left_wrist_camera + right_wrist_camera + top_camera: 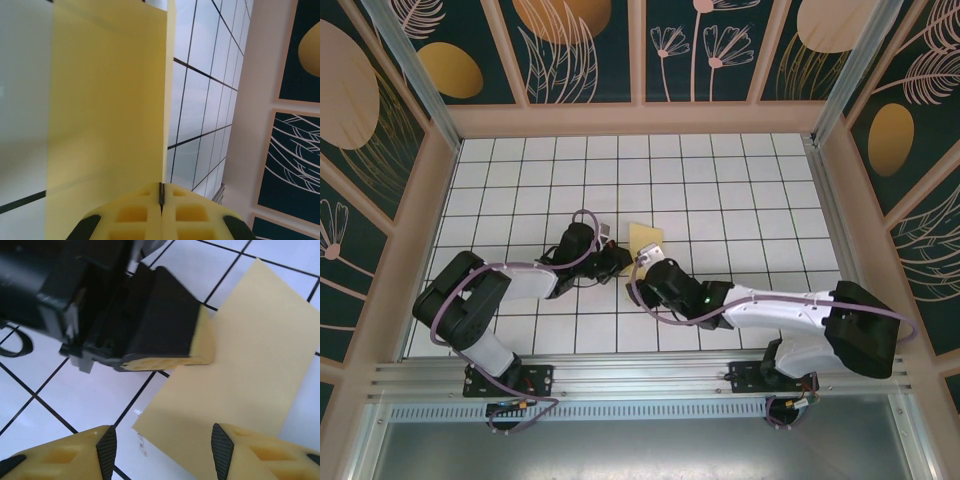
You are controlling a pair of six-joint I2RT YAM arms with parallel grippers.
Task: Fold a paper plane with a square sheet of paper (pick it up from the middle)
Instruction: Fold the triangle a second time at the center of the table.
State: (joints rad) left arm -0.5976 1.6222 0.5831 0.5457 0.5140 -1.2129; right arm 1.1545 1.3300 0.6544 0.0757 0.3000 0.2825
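The square sheet of paper [646, 237] is yellow and looks folded to about one tile wide, lying on the white grid table. My left gripper [623, 260] is shut on its near-left edge. In the left wrist view the closed fingertips [161, 192] pinch the paper [110, 100], which stretches away from them. In the right wrist view my right gripper [162, 447] stands open just above the paper's [250, 355] near corner, nothing between its pads. The left gripper's [202, 347] tip rests on the sheet's edge there.
The white grid table [740, 200] runs out to wooden walls on three sides, with a metal rail [640, 375] along the near edge. Both arms crowd the table's middle, their wrists almost touching.
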